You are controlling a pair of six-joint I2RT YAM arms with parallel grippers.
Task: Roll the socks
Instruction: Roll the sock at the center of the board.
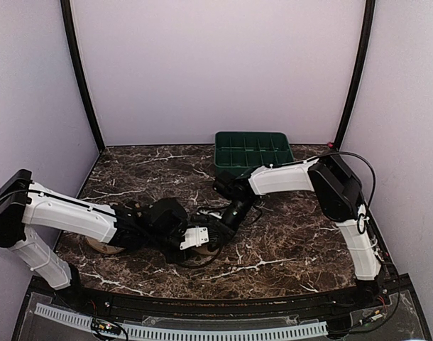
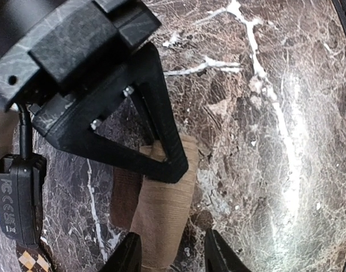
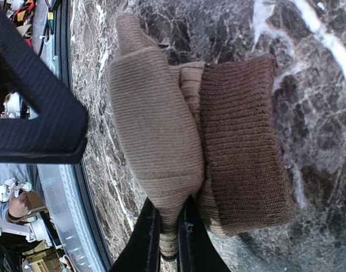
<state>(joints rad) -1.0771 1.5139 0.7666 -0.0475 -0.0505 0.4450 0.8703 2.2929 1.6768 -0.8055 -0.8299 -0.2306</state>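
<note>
On the marble table (image 1: 287,241), right gripper (image 3: 168,224) clamped the tan sock (image 3: 156,113) by its edge; left gripper (image 2: 172,252) straddled it, jaws half open.

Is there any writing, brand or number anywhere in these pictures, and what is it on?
"FC CE": pale marks lying sideways on the small black box at the edge of the left wrist view; the symbol after them is too blurred to read.
No writing shows on the sock or anywhere else.

- One tan-brown sock (image 3: 156,124).
- One checked sock (image 2: 28,262), only a corner showing.
- One green compartment tray (image 1: 252,150).
- Two robot arms: left (image 1: 67,213), right (image 1: 287,177).
</note>
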